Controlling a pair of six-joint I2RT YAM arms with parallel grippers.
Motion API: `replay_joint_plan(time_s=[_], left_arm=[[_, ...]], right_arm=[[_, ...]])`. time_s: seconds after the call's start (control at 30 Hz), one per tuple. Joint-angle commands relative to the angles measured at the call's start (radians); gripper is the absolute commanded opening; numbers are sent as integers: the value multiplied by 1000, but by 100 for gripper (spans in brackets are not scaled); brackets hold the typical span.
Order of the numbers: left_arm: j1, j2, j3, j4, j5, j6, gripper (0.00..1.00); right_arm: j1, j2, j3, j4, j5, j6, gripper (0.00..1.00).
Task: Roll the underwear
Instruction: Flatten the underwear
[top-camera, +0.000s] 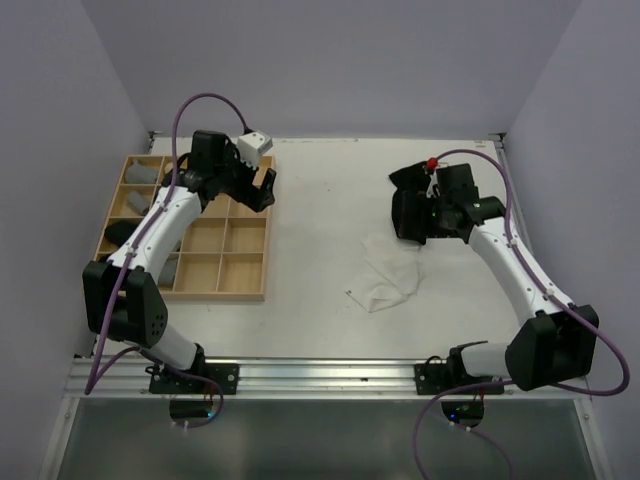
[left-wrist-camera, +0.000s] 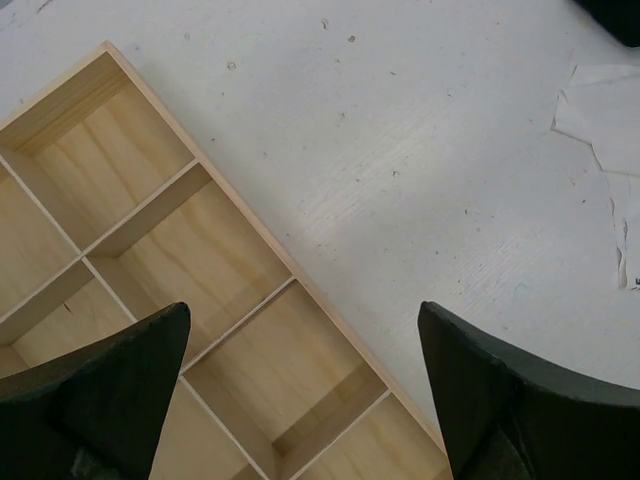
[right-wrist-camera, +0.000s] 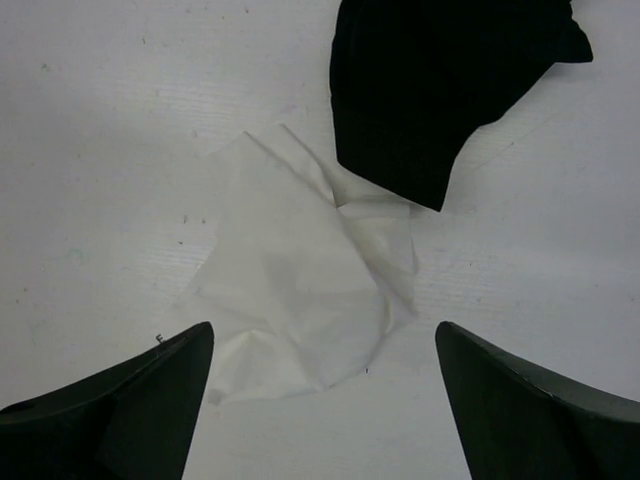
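top: white underwear limp on table, centre-right; black underwear touching its upper edge; R jaws nearer | L wrist: jaws spread, empty, over tray cells | R wrist: jaws spread, empty; white piece centred between them, long axis approx up-down in frame

Looks like a robotics lab test cell, not anybody's home. There's a scuffed white counter boxed in by plain lavender panels. A left arm and a right arm, both white and black, are bolted to an aluminium rail at the near edge. Purple cables loop off them.
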Motion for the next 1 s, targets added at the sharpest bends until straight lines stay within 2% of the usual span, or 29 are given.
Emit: replay_joint_plan(time_s=[0.0, 0.03, 0.07, 0.23, 0.37, 0.63, 0.73, 0.77, 0.83, 0.87, 0.97], left_arm=[[-12, -7, -6, 30, -20, -21, 100], [-12, -6, -6, 27, -22, -24, 100], [-12, -6, -5, 25, -20, -25, 100], [-14, -20, -14, 24, -35, -35, 100], [-14, -30, -34, 30, -48, -42, 100], [-14, -55, -62, 28, -64, -47, 100], [-14, -62, -72, 21, -74, -48, 100], [-14, -64, -77, 19, -77, -50, 100], [-14, -67, -80, 13, -87, -47, 100], [-12, -70, -83, 12, -91, -39, 100], [-12, -67, -86, 12, -95, -30, 100]], right_arm=[[0, 40, 8, -16, 46, 31, 94], [0, 61, 18, -22, 76, 37, 91], [2, 90, 43, -35, 90, 45, 83], [0, 290, 129, -40, 136, 97, 57], [0, 443, 199, -13, 185, 111, 49], [-10, 782, 461, 30, 241, 112, 43], [-49, 916, 642, 27, 245, 114, 44], [-63, 984, 754, 23, 238, 129, 44], [-95, 1042, 868, 9, 212, 140, 45], [-99, 1077, 975, 3, 200, 147, 47], [-98, 1102, 1133, -57, 129, 134, 53]])
